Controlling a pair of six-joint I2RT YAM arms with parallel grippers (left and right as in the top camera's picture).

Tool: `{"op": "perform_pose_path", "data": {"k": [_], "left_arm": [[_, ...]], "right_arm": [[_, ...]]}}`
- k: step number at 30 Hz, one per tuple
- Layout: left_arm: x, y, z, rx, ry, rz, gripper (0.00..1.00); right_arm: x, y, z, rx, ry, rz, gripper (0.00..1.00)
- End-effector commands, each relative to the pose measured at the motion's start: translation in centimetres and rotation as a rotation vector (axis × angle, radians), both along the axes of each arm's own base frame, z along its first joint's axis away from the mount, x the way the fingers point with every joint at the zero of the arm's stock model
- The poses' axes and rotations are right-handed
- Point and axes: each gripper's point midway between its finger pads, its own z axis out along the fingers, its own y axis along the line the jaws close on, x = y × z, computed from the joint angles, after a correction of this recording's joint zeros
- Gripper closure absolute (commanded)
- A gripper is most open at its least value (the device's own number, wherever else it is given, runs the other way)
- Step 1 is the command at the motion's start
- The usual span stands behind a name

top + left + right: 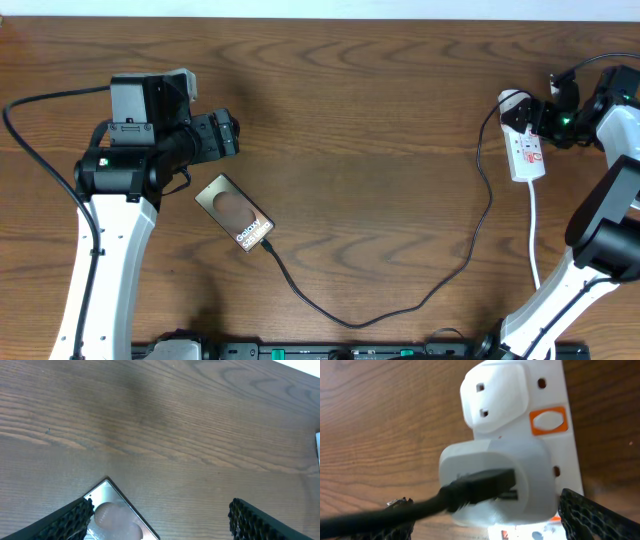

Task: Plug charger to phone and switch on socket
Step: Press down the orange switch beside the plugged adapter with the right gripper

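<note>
Underneath everything, a dark wood-grain table (pixel 350 130).

At its left edge, the white-and-black left arm (pixel 115 230), reaching up from the near side and bent toward the centre. At its tip, the left gripper (pixel 236 135), fingers (pixel 70 520) released and spread wide, nothing between them, hovering well above and just beyond the phone's far corner.

At the right edge, the right arm (pixel 610 230), bent over the far right corner. There, the right gripper (pixel 556 112), fingers (pixel 590 515) likewise splayed, straddling the adapter from either side; contact with it cannot be told.

Between the two sides, the long black charger cable (pixel 470 255), looping from the power strip down toward the near edge and back up to the phone's lower short edge, meeting it there; seated or not, cannot tell.

Far right, the white power strip (pixel 527 150), lying flat, red markings on top, white lead (pixel 535 230) trailing toward the near edge.

Left of centre, the bronze phone (pixel 234 212), flat, turned diagonally, white lettering up.

On the strip, a white adapter (pixel 520 475), black USB plug (pixel 485 482) pushed into its face. Beside it, an orange-rimmed switch (pixel 548 420).
</note>
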Motion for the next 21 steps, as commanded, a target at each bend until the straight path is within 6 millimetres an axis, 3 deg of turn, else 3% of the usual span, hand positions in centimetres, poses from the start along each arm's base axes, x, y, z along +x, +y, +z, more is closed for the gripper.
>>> {"op": "perform_pose_path", "data": {"k": [1,21], "left_arm": [[0.2,0.1,0.5,0.011,-0.012,-0.002,0.11],[0.1,0.1,0.3,0.012,-0.005,-0.002,0.11]], "right_arm": [[-0.3,1.9,-2.2,0.091,0.054,0.015,0.1],[-1.2,3.4,-2.0,0.16,0.095,0.024,0.16]]}}
